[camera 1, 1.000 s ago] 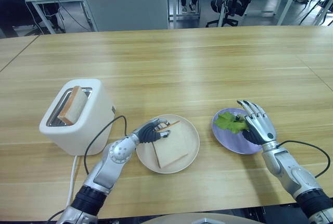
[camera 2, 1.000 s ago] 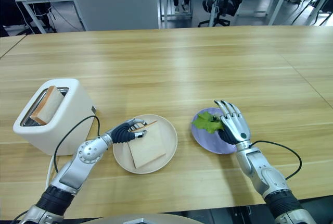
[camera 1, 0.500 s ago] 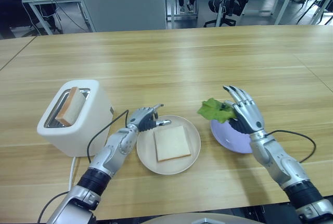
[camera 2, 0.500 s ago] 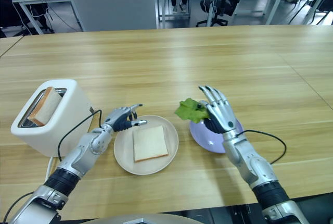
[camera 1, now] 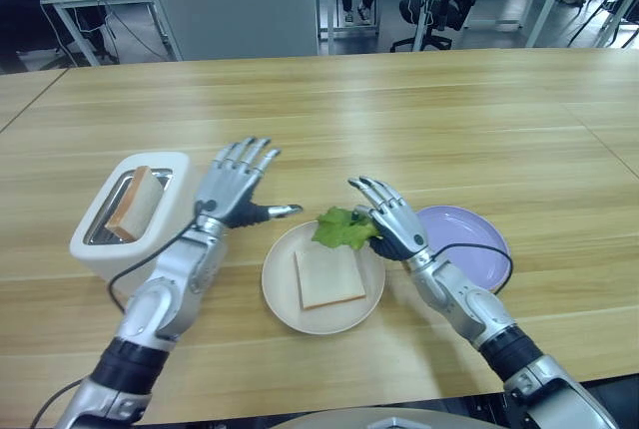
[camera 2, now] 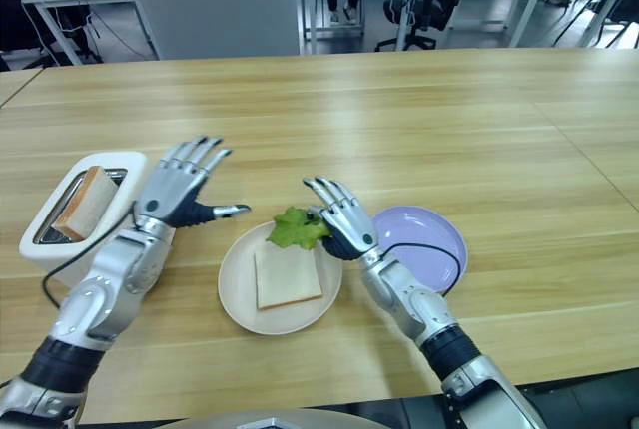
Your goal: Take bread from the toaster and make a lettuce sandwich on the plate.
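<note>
A slice of bread (camera 1: 330, 275) lies flat on the beige plate (camera 1: 283, 294) near the table's front. My right hand (camera 1: 387, 221) grips a green lettuce leaf (camera 1: 340, 228), holding it over the plate's far edge, just above the bread. My left hand (camera 1: 235, 190) is raised with its fingers spread and holds nothing, between the plate and the white toaster (camera 1: 128, 219). A second bread slice (camera 1: 131, 204) stands in the toaster's slot.
A purple plate (camera 1: 469, 236) sits bare to the right of the beige plate, behind my right forearm. A black cable (camera 1: 140, 271) runs from my left wrist past the toaster. Open wooden table stretches beyond; desks and chairs stand far behind.
My right hand has carried the lettuce leftwards from the purple plate to above the bread. My left hand has let go of the bread, lifted off the plate and opened.
</note>
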